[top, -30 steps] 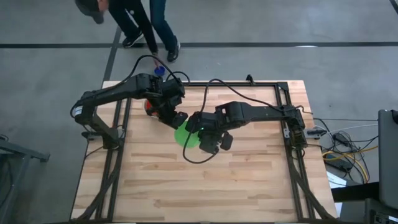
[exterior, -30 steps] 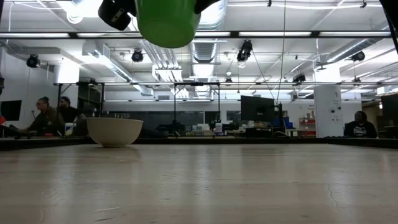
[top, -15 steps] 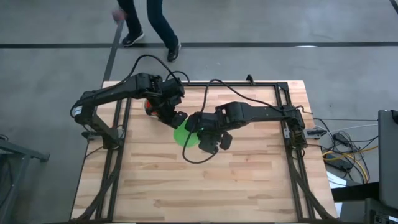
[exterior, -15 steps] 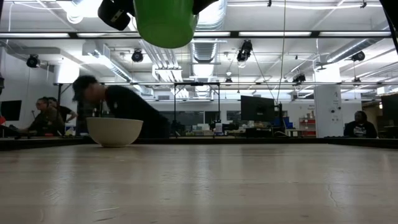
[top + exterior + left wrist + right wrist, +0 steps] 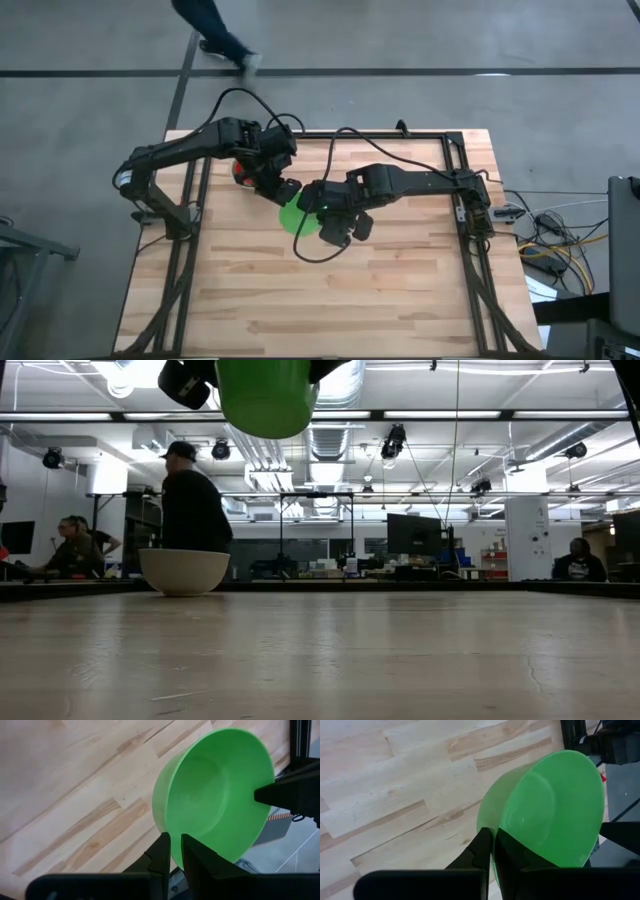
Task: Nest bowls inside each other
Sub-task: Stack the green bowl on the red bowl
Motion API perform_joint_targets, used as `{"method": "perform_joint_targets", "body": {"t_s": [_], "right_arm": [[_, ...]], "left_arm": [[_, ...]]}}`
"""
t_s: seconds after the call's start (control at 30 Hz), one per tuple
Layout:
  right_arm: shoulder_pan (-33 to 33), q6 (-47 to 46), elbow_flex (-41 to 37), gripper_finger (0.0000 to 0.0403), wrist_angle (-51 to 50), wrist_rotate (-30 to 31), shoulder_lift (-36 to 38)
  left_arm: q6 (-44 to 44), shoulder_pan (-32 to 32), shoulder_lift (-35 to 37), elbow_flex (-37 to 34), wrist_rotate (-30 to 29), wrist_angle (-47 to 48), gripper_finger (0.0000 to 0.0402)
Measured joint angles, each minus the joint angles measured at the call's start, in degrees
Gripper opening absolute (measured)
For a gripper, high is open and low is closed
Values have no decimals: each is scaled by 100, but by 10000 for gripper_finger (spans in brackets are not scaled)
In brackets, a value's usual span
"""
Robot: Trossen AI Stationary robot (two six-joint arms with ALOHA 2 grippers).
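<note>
From above, you see both arms meeting near the middle of the desk (image 5: 400, 300). The left pincer (image 5: 285, 188) and the right pincer (image 5: 310, 200) both reach the green bowl (image 5: 299, 218) from opposite sides; a whitish bowl with something red in it peeks out under the left arm, farther left.

From desk level, the green bowl (image 5: 266, 395) hangs high above the boards, well clear of the whitish bowl (image 5: 184, 571) resting at far left. A person (image 5: 193, 510) stands in the room behind it.

In the left wrist view, your left pincer (image 5: 172, 854) is slightly open around the green bowl's (image 5: 215, 810) rim, one finger inside the wall, one outside.

In the right wrist view, the right pincer (image 5: 492, 847) is clenched tight on the rim of the green bowl (image 5: 550, 815), which may be two nested shells, though you cannot be sure.

Judge the bowl as light, stiff, smooth plastic: it will likely slip if tilted, so the thin rim is your best hold. Both wrists angle down and inward.
</note>
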State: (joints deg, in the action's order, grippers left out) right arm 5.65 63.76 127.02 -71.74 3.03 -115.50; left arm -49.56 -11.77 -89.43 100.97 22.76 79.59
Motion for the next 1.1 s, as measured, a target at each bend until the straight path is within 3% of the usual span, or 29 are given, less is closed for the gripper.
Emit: {"method": "perform_joint_targets", "body": {"t_s": [1.1], "right_arm": [[-4, 95, 11, 8, 69, 20, 0]], "left_arm": [[-302, -52, 57, -2, 175, 293, 49]]}}
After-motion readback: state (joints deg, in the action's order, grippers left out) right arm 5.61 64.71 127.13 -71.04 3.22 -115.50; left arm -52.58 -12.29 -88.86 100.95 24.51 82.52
